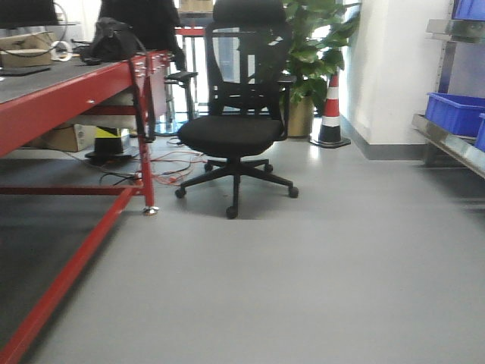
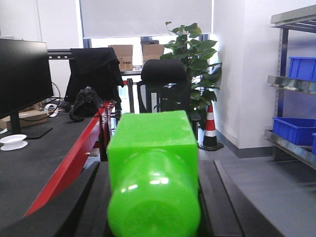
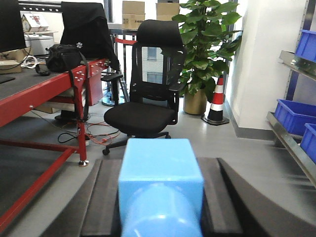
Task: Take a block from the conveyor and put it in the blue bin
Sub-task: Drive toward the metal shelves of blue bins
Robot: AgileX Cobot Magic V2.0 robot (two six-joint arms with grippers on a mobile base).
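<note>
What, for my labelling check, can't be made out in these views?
Conveyor: in no view.
Front view: blue bins cut off by the right edge, contents unseen.
Left wrist view: green block hides whatever lies beneath it.
Right wrist view: blue block cut off by the bottom edge.

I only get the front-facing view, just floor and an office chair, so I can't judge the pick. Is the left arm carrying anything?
Observer: Yes. The left wrist view shows a bright green block clamped between the left jaws.
Operator: And the right arm?
Observer: The right wrist view shows a light blue block gripped between the right jaws.
</note>
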